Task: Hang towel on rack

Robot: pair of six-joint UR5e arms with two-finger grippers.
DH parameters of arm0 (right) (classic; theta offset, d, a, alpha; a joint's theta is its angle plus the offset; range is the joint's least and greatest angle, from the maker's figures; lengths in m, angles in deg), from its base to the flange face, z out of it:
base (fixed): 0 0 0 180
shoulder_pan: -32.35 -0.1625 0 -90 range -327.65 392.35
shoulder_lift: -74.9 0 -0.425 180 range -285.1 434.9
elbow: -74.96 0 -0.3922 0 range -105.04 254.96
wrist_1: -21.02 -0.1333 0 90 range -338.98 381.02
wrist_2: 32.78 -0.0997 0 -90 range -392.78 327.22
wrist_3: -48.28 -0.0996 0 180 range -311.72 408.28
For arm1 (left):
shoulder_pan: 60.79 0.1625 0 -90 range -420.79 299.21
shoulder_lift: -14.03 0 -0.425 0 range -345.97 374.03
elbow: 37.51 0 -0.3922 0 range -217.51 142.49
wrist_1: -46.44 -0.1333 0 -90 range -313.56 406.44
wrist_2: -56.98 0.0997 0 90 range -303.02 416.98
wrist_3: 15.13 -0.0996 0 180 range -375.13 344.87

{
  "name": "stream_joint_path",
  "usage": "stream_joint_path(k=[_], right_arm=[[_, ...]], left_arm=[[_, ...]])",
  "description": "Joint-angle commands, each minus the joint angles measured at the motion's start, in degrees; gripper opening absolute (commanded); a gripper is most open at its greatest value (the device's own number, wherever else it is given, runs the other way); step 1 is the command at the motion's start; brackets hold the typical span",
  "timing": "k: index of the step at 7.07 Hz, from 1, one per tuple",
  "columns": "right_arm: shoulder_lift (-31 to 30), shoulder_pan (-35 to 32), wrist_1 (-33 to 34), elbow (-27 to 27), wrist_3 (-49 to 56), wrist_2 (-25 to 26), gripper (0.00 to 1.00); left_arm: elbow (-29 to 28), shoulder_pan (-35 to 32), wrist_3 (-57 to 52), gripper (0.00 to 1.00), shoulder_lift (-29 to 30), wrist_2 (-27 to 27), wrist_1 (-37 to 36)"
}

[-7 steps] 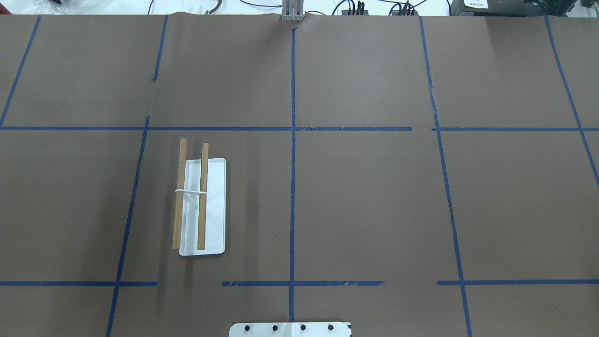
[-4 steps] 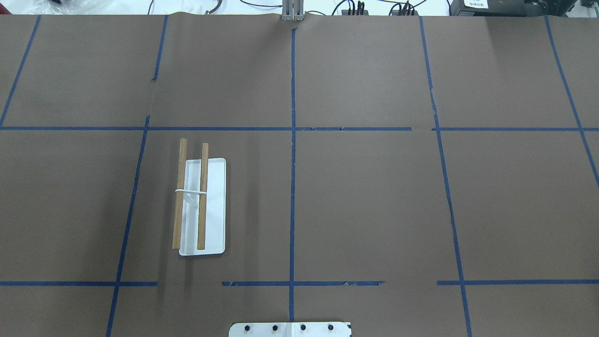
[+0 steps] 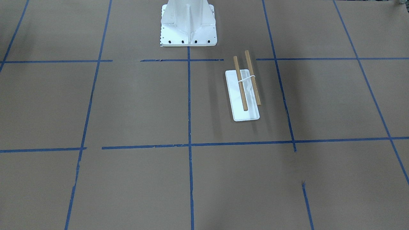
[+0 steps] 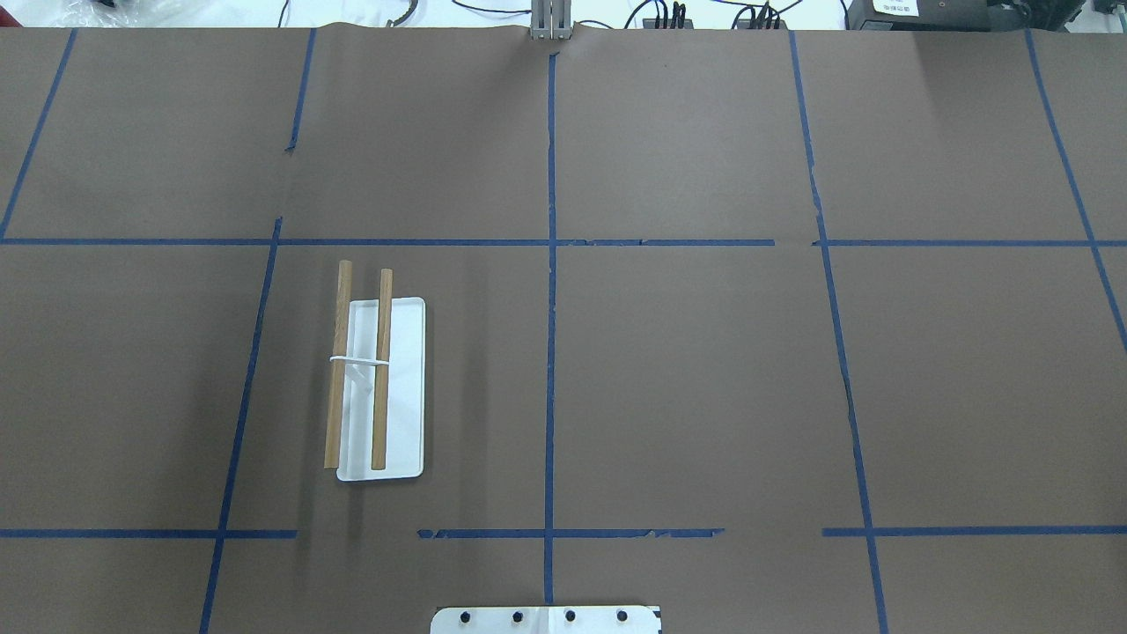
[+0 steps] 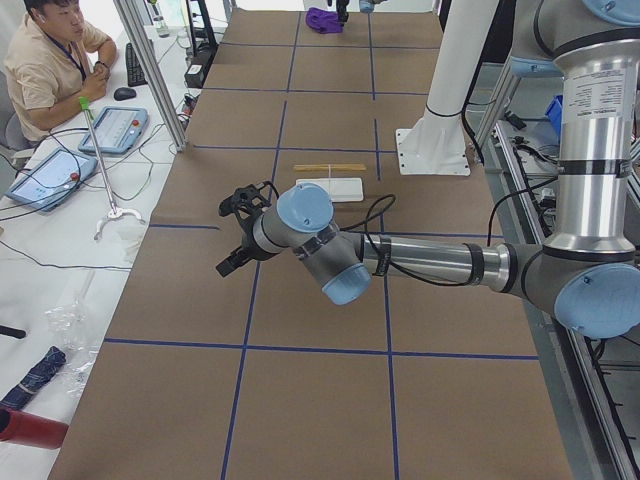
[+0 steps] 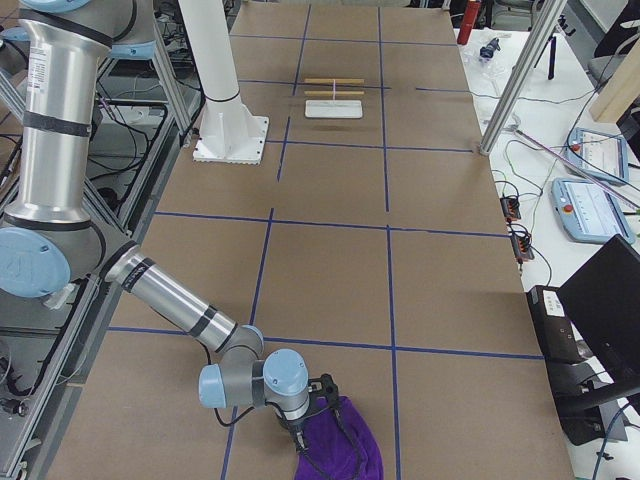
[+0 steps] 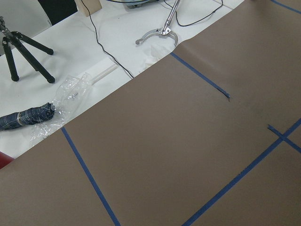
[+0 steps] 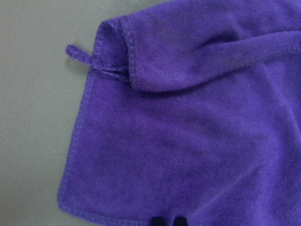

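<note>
Stillness in the overhead view: rack (image 4: 403, 387) unmoved left of centre, towel (image 6: 345, 445) on the worktop (image 6: 330, 270) at the right-side view's bottom under the right end effector (image 8: 167, 221), whose grip I cannot tell, so hanging hasn't begun.

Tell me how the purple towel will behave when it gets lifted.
Probably floppy: the towel lies folded over itself with soft creases, so it should drape. Likely light, and its fuzzy pile looks grippy rather than slippery.
</note>
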Motion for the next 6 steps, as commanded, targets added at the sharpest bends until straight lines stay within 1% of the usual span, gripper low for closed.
stream_joint_path(k=[1,2,4,5,6], right_arm=[[0.13,0.0,-0.11,-0.54,0.35,-0.14,0.0],[0.3,-1.05,-0.28,-1.5,0.96,-0.41,0.0],[0.05,-6.31,1.81,-9.2,1.23,-2.51,0.0],[0.04,-6.85,5.48,-16.03,1.23,-3.21,0.0],[0.39,-6.68,12.83,-25.93,1.23,-3.39,0.0]], left_arm=[[-0.03,0.0,0.0,1.0,-0.13,0.0,0.11],[-0.03,0.0,0.0,1.0,-0.13,0.0,0.11],[-0.12,0.0,0.0,1.0,-0.13,0.09,0.11],[-0.04,0.0,0.0,1.0,-0.13,0.0,0.11],[-0.03,0.18,0.0,1.0,-0.04,0.0,0.03]])
